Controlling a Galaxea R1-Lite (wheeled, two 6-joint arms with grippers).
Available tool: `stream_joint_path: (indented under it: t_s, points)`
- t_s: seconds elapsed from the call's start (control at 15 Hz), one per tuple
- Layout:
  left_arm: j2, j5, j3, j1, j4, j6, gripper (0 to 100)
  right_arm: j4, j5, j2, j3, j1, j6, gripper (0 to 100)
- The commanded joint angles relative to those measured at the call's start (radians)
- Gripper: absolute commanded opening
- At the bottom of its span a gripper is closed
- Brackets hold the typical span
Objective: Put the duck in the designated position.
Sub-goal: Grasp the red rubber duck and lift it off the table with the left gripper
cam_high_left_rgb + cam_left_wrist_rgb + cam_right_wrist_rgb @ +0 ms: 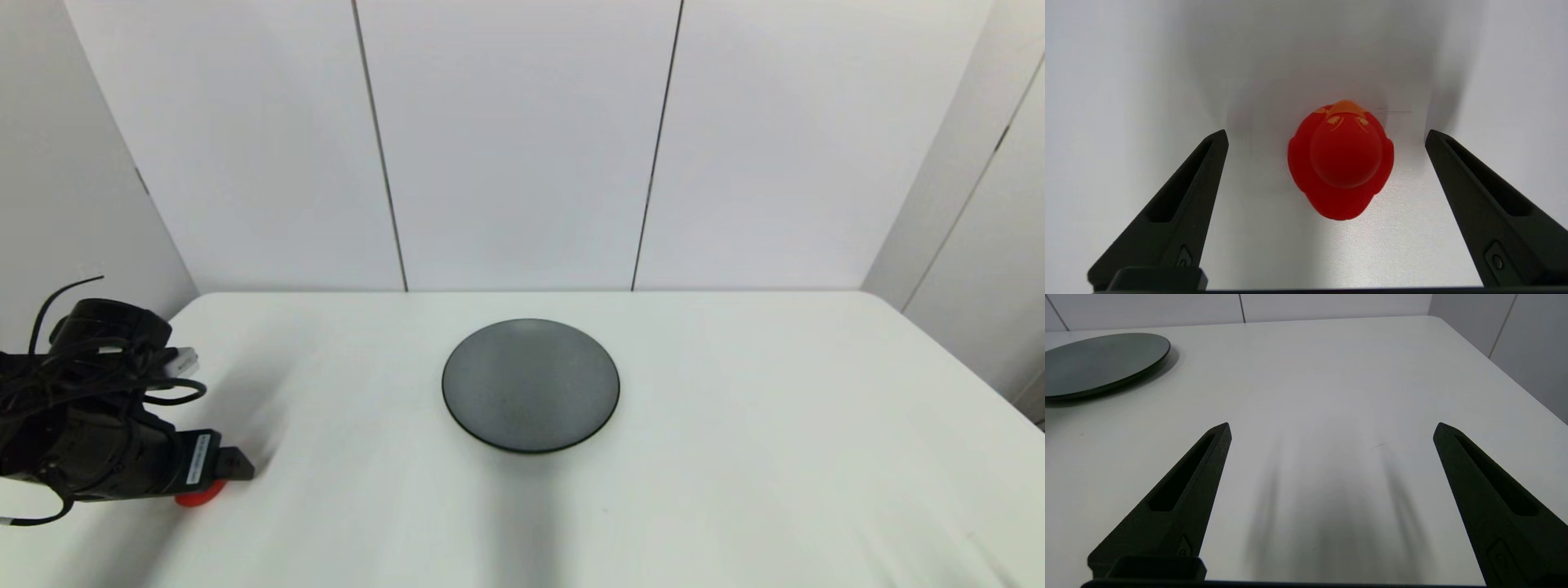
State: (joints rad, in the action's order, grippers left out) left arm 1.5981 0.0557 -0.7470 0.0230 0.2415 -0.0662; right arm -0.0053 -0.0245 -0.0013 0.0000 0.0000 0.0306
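Note:
The duck (1341, 163) is small, glossy and red, and stands on the white tabletop at the table's near left. In the head view only a sliver of the duck (198, 495) shows under my left arm. My left gripper (1327, 132) hangs over it, open, with one finger on each side and a clear gap to both. My left gripper (222, 468) is low above the table in the head view. The right gripper (1333, 426) is open and holds nothing, over bare table on the right. No mark shows the designated position.
A round dark grey plate (531, 384) lies in the middle of the table, also seen as the plate (1098, 363) off to one side of the right gripper. White wall panels stand behind the table. The table's right edge (971, 363) runs diagonally.

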Motion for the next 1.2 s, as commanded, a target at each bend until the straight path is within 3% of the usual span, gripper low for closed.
stream_joint_path:
  t_s: [0.07,0.33,0.4,1.2]
  points:
    - [-0.001,0.003,-0.002,-0.003,0.001,-0.001,100,-0.001,0.0,0.001,0.0,0.0,0.0,100]
    - [0.002,0.003,-0.002,-0.003,0.004,-0.001,100,-0.001,0.0,0.001,0.0,0.0,0.0,100]
    - [0.002,0.003,0.0,-0.003,0.004,-0.003,0,-0.001,0.0,0.001,0.0,0.0,0.0,100]
    - [-0.043,0.003,-0.003,-0.038,-0.005,-0.003,0,-0.001,0.0,0.001,0.0,0.0,0.0,100]
